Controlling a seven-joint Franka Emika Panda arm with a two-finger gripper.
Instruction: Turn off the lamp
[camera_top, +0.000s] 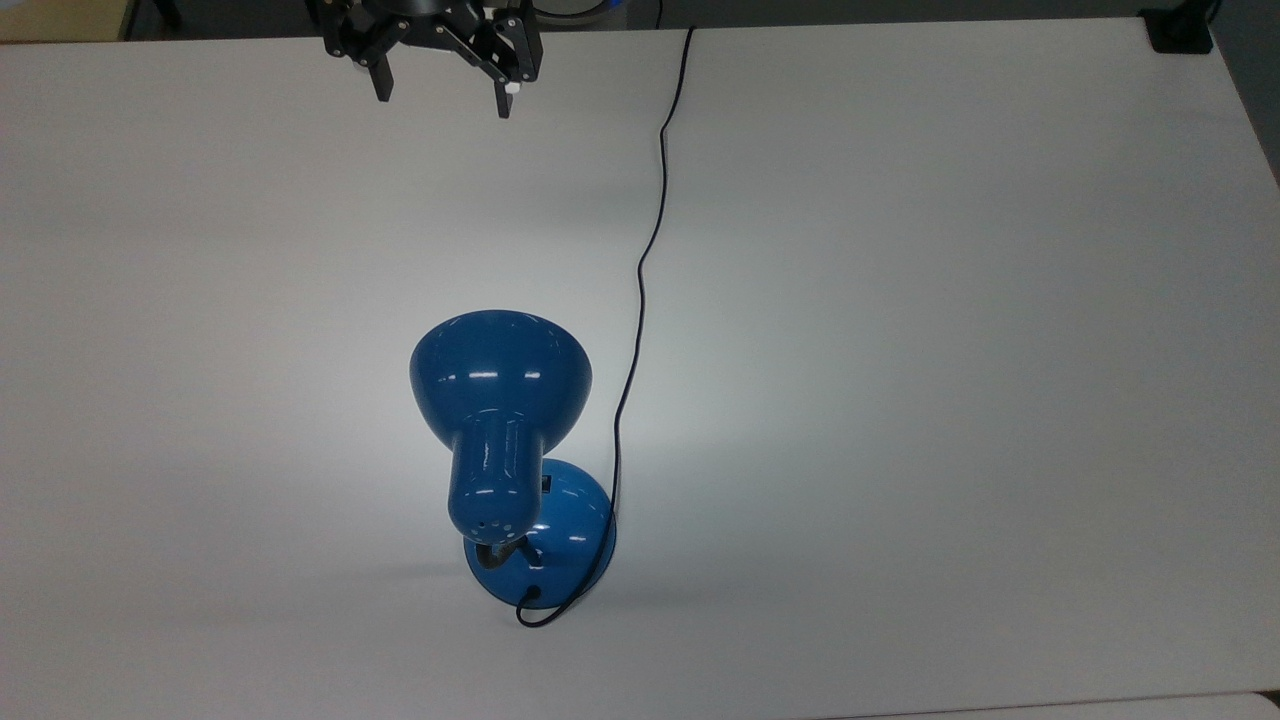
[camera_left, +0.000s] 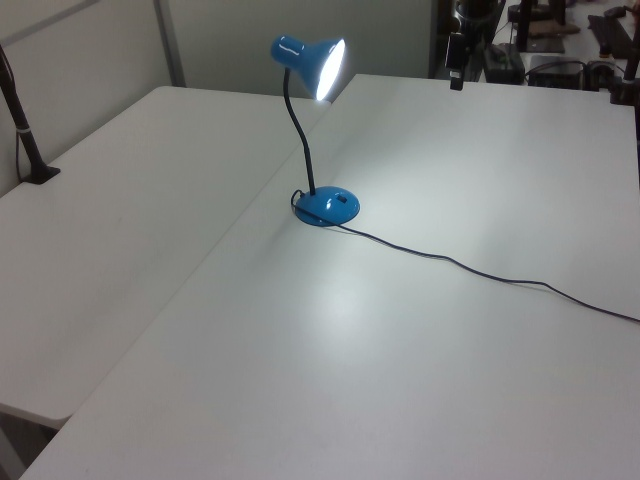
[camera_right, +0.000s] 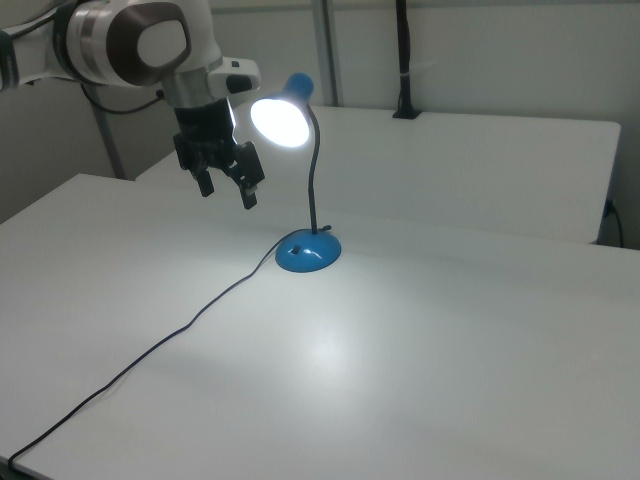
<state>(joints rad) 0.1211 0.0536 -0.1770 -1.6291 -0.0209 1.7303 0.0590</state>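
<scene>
Lit lamp (camera_top: 500, 400) well apart from open jaws.

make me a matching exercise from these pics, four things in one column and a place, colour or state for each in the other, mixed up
Things:
1. glossy blue metal desk lamp
2. thin black cord
3. black two-finger gripper
4. round domed blue base

Descriptions:
A. hangs above the white table, jaws open, holding nothing
B. lit, shade glowing white
C. rests flat on the table under the curved neck
D. trails across the table from the base to the table's edge

Pairs: 1-B, 2-D, 3-A, 4-C
</scene>
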